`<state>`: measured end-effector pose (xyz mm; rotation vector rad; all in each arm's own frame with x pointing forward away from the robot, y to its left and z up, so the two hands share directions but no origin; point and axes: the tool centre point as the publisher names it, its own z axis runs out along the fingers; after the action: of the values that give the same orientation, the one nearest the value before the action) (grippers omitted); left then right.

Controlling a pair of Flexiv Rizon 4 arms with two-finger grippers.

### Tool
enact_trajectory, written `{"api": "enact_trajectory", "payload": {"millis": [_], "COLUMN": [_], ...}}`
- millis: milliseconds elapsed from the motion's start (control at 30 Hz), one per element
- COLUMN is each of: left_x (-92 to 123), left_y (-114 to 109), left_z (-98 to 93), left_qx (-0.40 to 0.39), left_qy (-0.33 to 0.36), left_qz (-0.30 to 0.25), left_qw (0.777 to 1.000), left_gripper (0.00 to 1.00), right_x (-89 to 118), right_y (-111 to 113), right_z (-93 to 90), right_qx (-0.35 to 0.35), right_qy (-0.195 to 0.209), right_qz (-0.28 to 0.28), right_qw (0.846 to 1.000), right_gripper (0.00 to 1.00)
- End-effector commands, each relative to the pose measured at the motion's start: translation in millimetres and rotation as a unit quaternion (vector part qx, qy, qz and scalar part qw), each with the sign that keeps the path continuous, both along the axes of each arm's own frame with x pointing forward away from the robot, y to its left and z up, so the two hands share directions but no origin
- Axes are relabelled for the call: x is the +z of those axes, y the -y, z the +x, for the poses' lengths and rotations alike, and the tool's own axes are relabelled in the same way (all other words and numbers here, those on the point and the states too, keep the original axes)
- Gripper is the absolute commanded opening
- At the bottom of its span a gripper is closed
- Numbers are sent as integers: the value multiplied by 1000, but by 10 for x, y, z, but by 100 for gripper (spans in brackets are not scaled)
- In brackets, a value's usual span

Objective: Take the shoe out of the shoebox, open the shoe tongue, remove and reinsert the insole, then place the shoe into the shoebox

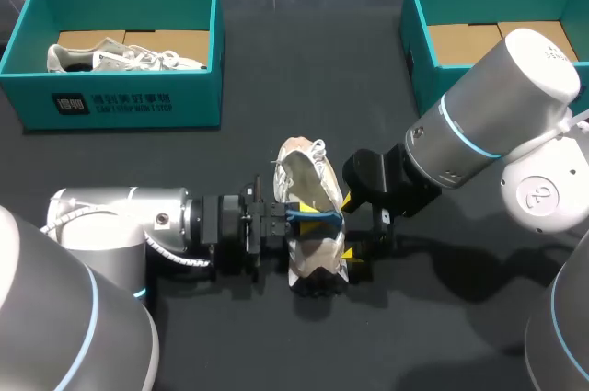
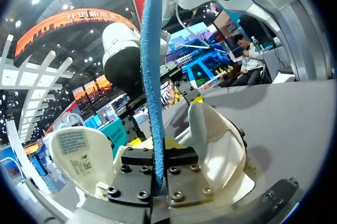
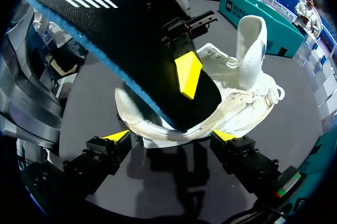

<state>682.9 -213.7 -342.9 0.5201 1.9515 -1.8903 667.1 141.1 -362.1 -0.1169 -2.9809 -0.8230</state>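
At the far left of the bench [image 1: 276, 69] stands the left shoebox [image 1: 120, 101], with a second shoe [image 1: 129, 58] lying inside it. The left arm comes in low from that side. Its left claw [image 1: 281, 219] is closed tight on the insole [image 3: 131, 45], which is pinched flat between the two fingers. The blue edge stands up out of the grip and the black face is turned toward the other arm. The insole's lower end appears to dip into the mouth of the shoe [image 1: 308, 179].

The shoe rests on the bench at the middle, between the two arms, with its tongue [image 3: 250, 39] pulled up and back. Just to its right, the right claw [image 3: 172, 138] is spread wide. The shoe's long side sits just ahead of the yellow tips, and I see no firm contact on either side. The right shoebox [image 1: 416, 51] is well apart at the far right, showing only its cardboard floor.

The insole looks thin, light and floppy, so I judge it will buckle if pushed from far back. A grip close to the entering end should steer it better. The shoe is light, with a soft upper that would crush. The firmer sole edge or heel looks like the place to brace it.
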Motion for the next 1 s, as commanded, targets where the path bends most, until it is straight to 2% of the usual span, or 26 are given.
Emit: {"api": "enact_trajectory", "payload": {"millis": [33,200,433,467,533,600,1000], "left_x": [-94,-131,-92,-76,-34,2,257], "left_y": [42,42,45,46,48,51,77], "left_z": [36,81,47,39,20,4,-115], "left_qx": [11,30,29,28,27,25,29], "left_qy": [2,-2,-14,-16,-19,-19,-9], "left_qz": [3,22,22,20,15,12,-4], "left_qw": [1000,999,999,999,999,999,1000], "left_gripper": [0,0,0,5,23,33,39], "right_x": [-8,-8,-8,-8,-8,-8,-8], "right_y": [-10,-10,-10,-10,-10,-10,-10], "right_z": [-13,-13,-13,-13,-13,-13,-13], "right_qx": [0,0,0,0,0,0,0], "right_qy": [1,1,1,1,1,1,1], "right_qz": [-1,-1,-1,-1,-1,-1,-1], "right_qw": [1000,1000,1000,1000,1000,1000,1000], "right_gripper": [100,100,100,100,100,100,100]}}
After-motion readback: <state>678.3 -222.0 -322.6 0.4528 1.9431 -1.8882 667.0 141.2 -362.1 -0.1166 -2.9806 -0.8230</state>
